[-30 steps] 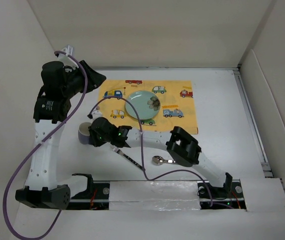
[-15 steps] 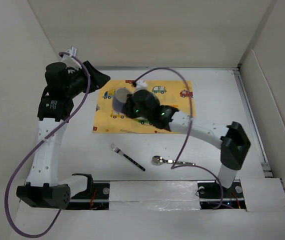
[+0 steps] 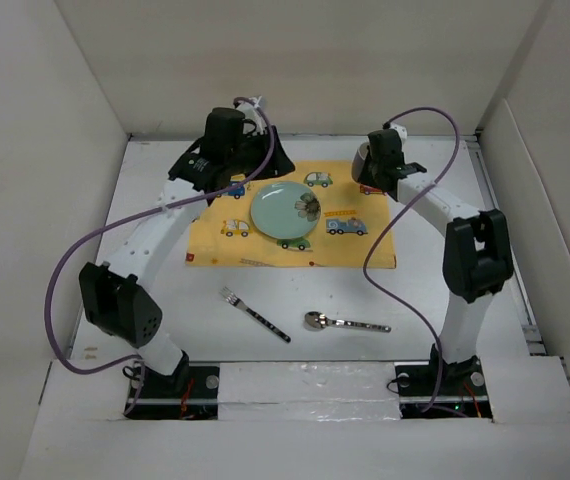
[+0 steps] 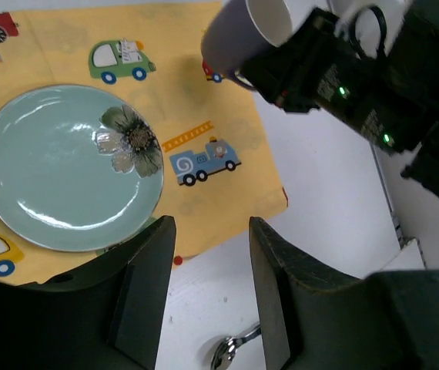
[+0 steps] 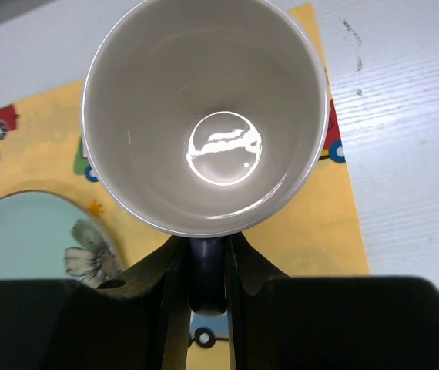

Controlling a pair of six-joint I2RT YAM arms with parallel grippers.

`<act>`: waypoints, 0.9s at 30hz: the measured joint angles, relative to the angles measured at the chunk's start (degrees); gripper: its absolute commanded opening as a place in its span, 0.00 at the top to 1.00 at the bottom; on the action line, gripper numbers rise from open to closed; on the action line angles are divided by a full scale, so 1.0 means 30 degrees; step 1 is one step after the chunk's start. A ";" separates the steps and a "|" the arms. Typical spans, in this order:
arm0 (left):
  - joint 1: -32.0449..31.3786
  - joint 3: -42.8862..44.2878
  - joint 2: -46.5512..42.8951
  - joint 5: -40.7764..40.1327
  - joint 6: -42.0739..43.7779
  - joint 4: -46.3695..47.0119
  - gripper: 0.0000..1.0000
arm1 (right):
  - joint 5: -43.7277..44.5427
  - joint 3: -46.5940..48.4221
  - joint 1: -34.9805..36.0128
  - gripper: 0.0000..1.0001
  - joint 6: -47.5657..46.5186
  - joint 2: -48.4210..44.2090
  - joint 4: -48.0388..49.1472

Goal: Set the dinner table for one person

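My right gripper (image 5: 206, 258) is shut on the dark handle of a mug (image 5: 204, 116), white inside and grey-purple outside. It holds the mug upright above the back right corner of the yellow car-print cloth (image 3: 365, 245); the left wrist view shows the mug (image 4: 242, 35) too. A pale green plate (image 3: 285, 210) with a flower print sits in the middle of the cloth. My left gripper (image 4: 208, 231) hangs open and empty over the back left of the cloth. A fork (image 3: 255, 313) and a spoon (image 3: 343, 322) lie on the white dinner table (image 3: 165, 300) in front of the cloth.
White walls enclose the table on the left, back and right. Purple cables loop from both arms over the table's sides. Both arm bases sit on a rail at the near edge.
The right arm has carried the mug from the front left across to the cloth's back right corner. The left arm has swung from the left side to above the cloth's back edge.
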 measured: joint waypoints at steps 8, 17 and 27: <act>-0.0299 -0.3555 -0.2076 -0.1829 0.0248 0.0532 0.59 | -0.0182 0.3483 -0.0481 1.00 -0.1443 0.3541 -0.1239; -0.3388 -1.0207 -0.5923 -0.5399 -0.0357 -0.0838 0.58 | 0.0306 0.5632 -0.1064 1.00 -0.2222 0.5457 -0.1319; -0.3468 -1.4112 -0.8123 -0.7461 -0.2397 -0.2535 0.57 | 0.0357 0.5676 -0.1290 0.63 -0.1858 0.5989 -0.1450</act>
